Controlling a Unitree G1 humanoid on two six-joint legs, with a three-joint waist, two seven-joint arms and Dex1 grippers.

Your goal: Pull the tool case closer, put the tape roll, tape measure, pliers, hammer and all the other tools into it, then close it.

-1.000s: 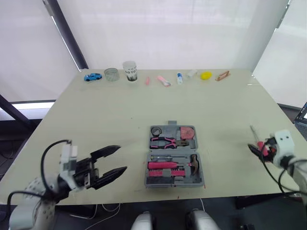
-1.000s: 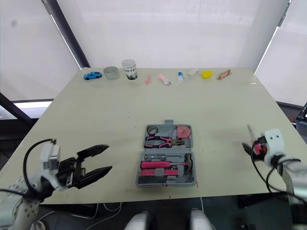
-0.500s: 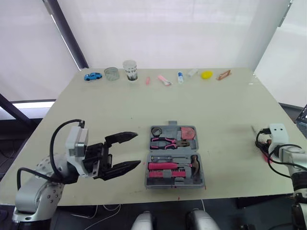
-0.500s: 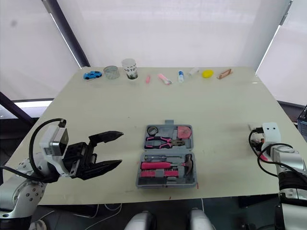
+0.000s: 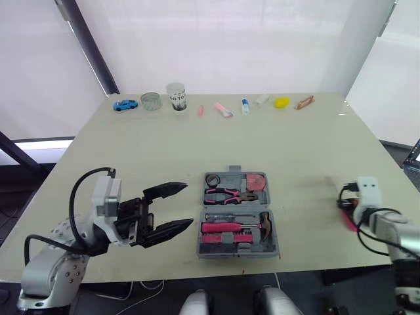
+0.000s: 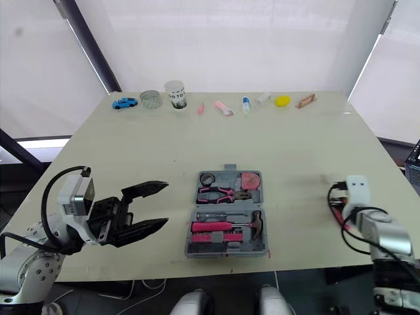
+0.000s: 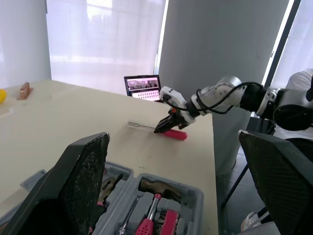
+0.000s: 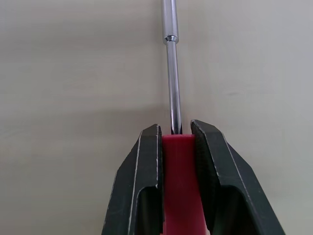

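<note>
Over the last second my left claw [image 5: 188,205] has come up from the near edge and swung in toward the case [image 5: 238,213]. It now hovers just left of it, fingers spread wide and holding nothing. In the last half second it has barely moved.

My right claw [image 8: 175,128] has drifted in a little from the right edge of the worktop [image 5: 295,151]. It is pinching the red handle of the screwdriver [image 8: 172,73], low over the surface and well right of the case.

The case has not shifted. It lies open at the near middle, so I judge the pulling-closer done. I see no other loose tool, so the screwdriver looks like the last one. What is left is to carry it across, seat it and shut the lid, and the left claw seems placed for steadying or closing.

My count:
- One case and one screwdriver in the claw.
- Inside the case, one each:
  - pliers [image 5: 226,194]
  - hammer [image 5: 266,222]
  - tape roll [image 5: 211,180]
  - tape measure [image 5: 256,181]
  - pink-handled tool [image 5: 223,227]
- Below that tool are some small pieces I cannot count.
- Along the far edge is a row of nine small things, including one blue car [image 5: 126,105] and one paper cup [image 5: 176,96]. None of them looks like a tool for the case.
</note>
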